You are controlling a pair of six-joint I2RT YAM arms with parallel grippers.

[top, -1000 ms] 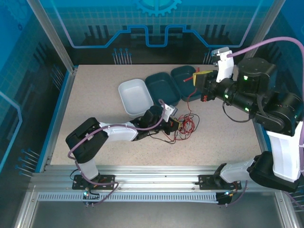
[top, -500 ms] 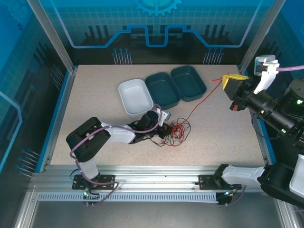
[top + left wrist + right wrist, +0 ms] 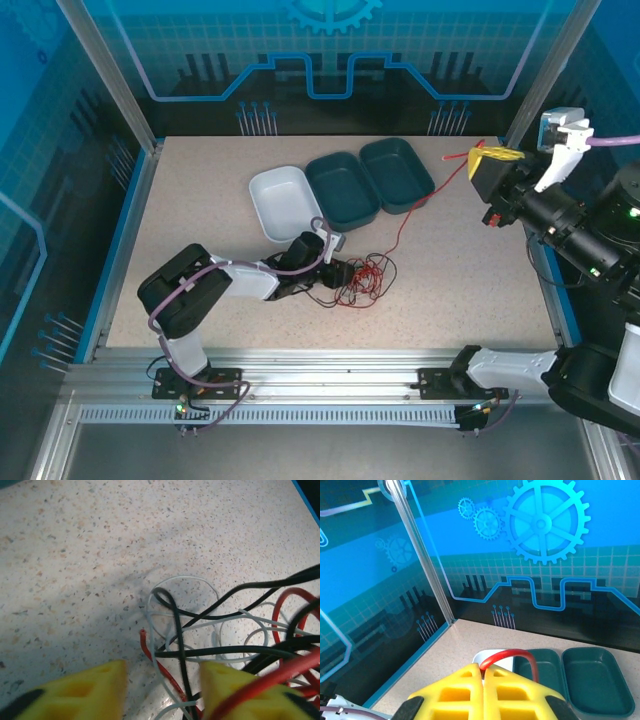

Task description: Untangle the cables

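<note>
Three thin cables make up the job: a red cable (image 3: 403, 222), a black cable (image 3: 215, 651) and a whitish-grey cable (image 3: 184, 577). Most of their length lies in one loose knot on the worktop (image 3: 200, 200), just nearward of the white tray (image 3: 285, 200), toward the arm bases.

The left end effector (image 3: 335, 272) sits low at that knot, close to the white tray's near corner. In the left wrist view its yellow fingers (image 3: 100, 687) stand apart, with strands of all three colours crossing the gap between them. Whether they press on any strand cannot be told.

The right end effector (image 3: 487, 158) is raised well away from the white tray, beyond the two dark trays (image 3: 343, 190) on the right arm's side. Its yellow fingers are pressed together on the red cable, a short red loop curling out from between their tips in the right wrist view. From there the red strand runs in a nearly straight line across the far dark tray's corner and down into the knot.

The step in hand looks like drawing the red cable out of the tangle while the left gripper is open at the knot. Much red is coiled among the black and whitish-grey loops, so the separation seems only partly done. The next move likely calls for a steady pull away from the white tray. The left fingers would need to pin the black and whitish-grey strands so that the whole knot does not drag along.
</note>
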